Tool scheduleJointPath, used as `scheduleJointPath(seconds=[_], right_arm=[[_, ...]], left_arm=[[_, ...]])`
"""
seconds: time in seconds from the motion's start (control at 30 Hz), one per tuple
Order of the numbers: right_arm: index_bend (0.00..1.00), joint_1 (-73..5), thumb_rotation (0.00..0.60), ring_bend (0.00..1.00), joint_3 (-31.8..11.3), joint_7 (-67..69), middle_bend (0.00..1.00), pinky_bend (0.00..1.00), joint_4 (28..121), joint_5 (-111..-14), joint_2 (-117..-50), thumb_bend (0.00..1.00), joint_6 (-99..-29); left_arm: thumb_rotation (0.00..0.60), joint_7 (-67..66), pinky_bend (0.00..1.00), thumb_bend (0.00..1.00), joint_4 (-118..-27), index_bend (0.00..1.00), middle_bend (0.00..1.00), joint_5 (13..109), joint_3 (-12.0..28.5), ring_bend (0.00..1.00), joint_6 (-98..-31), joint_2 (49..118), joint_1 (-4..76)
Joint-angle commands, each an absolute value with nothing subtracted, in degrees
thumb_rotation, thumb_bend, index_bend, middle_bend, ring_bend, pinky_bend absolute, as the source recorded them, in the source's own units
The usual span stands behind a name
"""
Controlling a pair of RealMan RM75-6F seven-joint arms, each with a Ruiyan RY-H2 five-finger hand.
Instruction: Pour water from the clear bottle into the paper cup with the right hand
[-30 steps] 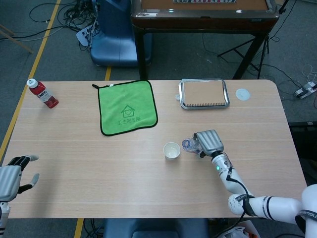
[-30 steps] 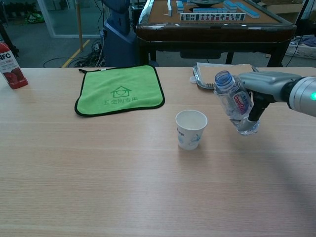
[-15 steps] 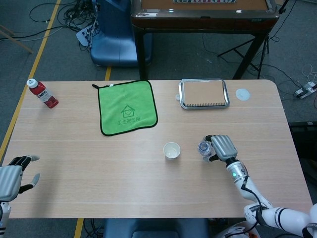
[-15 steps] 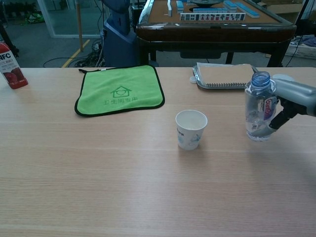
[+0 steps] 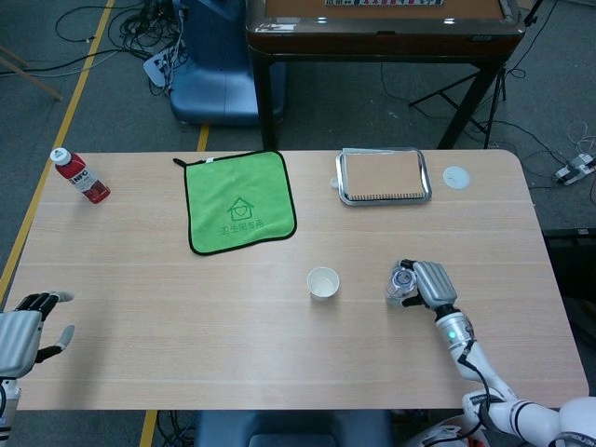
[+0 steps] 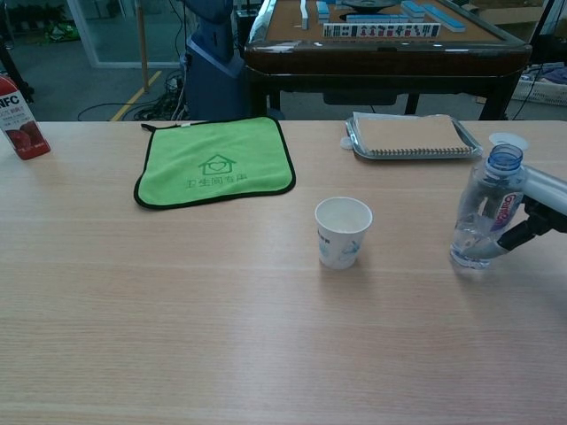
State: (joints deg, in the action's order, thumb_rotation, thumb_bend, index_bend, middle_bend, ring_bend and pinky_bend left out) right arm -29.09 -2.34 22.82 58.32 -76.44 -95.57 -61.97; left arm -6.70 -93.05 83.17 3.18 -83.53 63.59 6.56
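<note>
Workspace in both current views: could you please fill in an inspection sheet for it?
Surface: light wood table, no spills seen.
Job's things: clear bottle upright, uncapped, apart from upright paper cup.
Clutter: green cloth; tray holding a notebook; red bottle; white lid.
Hands: right hand grips the clear bottle; left hand holds nothing, fingers apart.
Cables: loose on the floor behind.
Surroundings: dark table, blue chair.

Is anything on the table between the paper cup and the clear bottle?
No. Only bare tabletop separates the paper cup from the clear bottle that the right hand holds; both views show it.
</note>
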Motion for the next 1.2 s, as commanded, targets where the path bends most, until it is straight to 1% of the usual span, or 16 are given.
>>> scheduleJointPath(seconds=[0.03, 0.33, 0.6, 0.7, 0.83, 0.9, 1.0, 1.03, 1.1, 1.2], right_arm=[[0.64, -28.16, 0.6, 0.5, -2.92, 26.62, 0.58, 0.5, 55.52, -77.66, -97.57, 0.1, -62.46], [0.64, -27.59, 0.6, 0.5, -3.7, 33.7, 0.58, 0.5, 51.7, -79.21, -99.53, 0.09, -61.62], [0.64, -27.74, 0.6, 0.5, -4.16, 35.05, 0.57, 0.5, 50.33, -79.89, -100.13, 0.09, -60.13], [0.64, -27.78, 0.6, 0.47, -4.16, 35.32, 0.55, 0.5, 50.41, -80.38, -99.95, 0.07, -59.96], [0.63, -27.83, 0.6, 0.41, -4.01, 35.32, 0.47, 0.5, 51.07, -80.93, -99.21, 0.01, -59.48], [0.58, -27.87, 0.6, 0.38, -3.92, 35.27, 0.44, 0.5, 51.73, -81.11, -98.62, 0.0, -59.04], [0.47, -27.98, 0.6, 0.33, -3.72, 35.13, 0.38, 0.5, 52.89, -81.31, -97.59, 0.0, -58.15], [0.42, -28.0, 0.6, 0.31, -3.73, 35.04, 0.36, 0.5, 53.25, -81.32, -97.31, 0.0, -57.97], [0.36, -28.04, 0.6, 0.27, -3.68, 34.72, 0.32, 0.5, 53.98, -81.38, -96.67, 0.0, -57.55], [0.29, -27.99, 0.6, 0.23, -3.64, 34.33, 0.28, 0.47, 54.75, -81.3, -95.92, 0.0, -56.99]], left_arm=[[0.6, -6.72, 0.67, 0.28, -93.02, 0.34, 0.34, 83.26, 3.16, 0.31, -83.56, 63.61, 6.57], [0.6, -6.85, 0.67, 0.28, -92.94, 0.34, 0.34, 83.27, 3.11, 0.31, -83.58, 63.68, 6.53], [0.6, -7.38, 0.67, 0.28, -92.99, 0.34, 0.34, 83.01, 3.22, 0.31, -83.65, 63.75, 6.5], [0.6, -7.42, 0.67, 0.28, -92.99, 0.34, 0.34, 83.0, 3.2, 0.31, -83.61, 63.75, 6.5], [0.6, -7.36, 0.67, 0.28, -93.02, 0.34, 0.34, 83.01, 3.22, 0.31, -83.6, 63.73, 6.51], [0.6, -7.42, 0.67, 0.28, -93.04, 0.34, 0.34, 83.06, 3.17, 0.31, -83.55, 63.74, 6.52], [0.6, -7.54, 0.67, 0.28, -93.03, 0.34, 0.34, 83.08, 3.15, 0.31, -83.58, 63.78, 6.51], [0.6, -7.56, 0.67, 0.28, -93.03, 0.34, 0.34, 83.08, 3.16, 0.31, -83.59, 63.79, 6.52], [0.6, -7.54, 0.67, 0.28, -93.07, 0.34, 0.34, 83.08, 3.15, 0.31, -83.55, 63.79, 6.53], [0.6, -7.62, 0.67, 0.28, -93.02, 0.34, 0.34, 83.06, 3.09, 0.31, -83.43, 63.84, 6.55]])
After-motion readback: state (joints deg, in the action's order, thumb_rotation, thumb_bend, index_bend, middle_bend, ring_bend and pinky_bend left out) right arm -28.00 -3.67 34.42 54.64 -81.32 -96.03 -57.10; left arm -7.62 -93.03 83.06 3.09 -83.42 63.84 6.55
